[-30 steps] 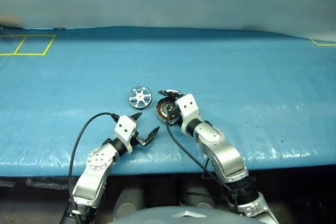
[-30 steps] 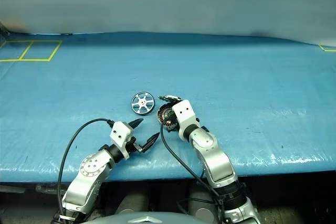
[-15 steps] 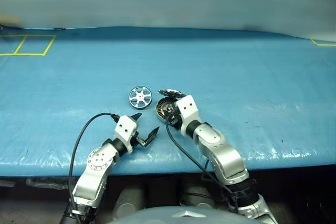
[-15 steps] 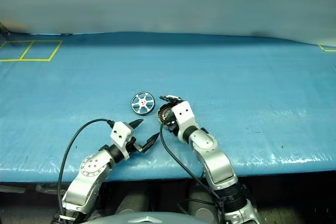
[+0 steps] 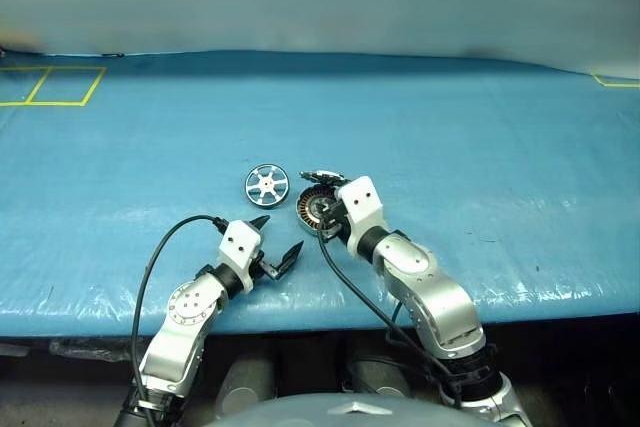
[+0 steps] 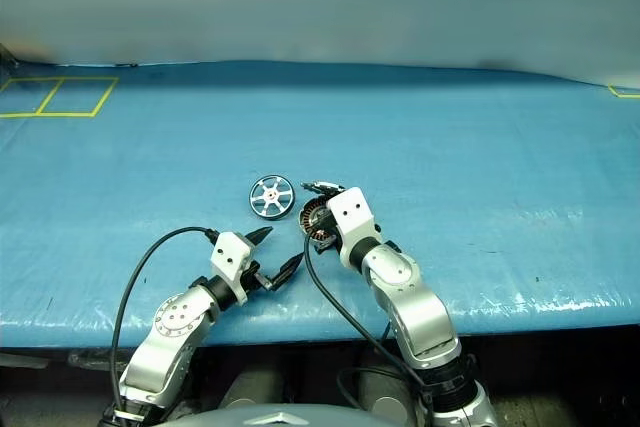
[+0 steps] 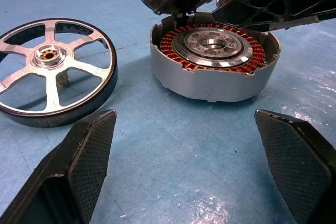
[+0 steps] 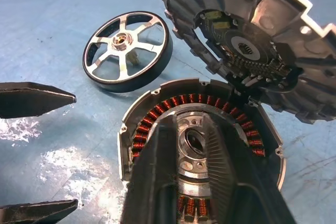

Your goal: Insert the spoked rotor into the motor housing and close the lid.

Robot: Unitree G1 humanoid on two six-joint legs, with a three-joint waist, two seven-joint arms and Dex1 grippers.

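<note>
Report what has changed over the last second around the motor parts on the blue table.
Hardly anything. The right arm's forearm has shifted slightly, while the right gripper stays shut over the round silver motor housing with copper windings. Nothing was visibly picked up or released. The flat silver six-spoked rotor, the tilted toothed lid and the open left gripper are unchanged.

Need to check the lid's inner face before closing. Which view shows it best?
Right wrist view: the lid stands tilted open, its dark toothed face plain. Left wrist view catches just its lower edge; the eye views show a tiny sliver.
</note>
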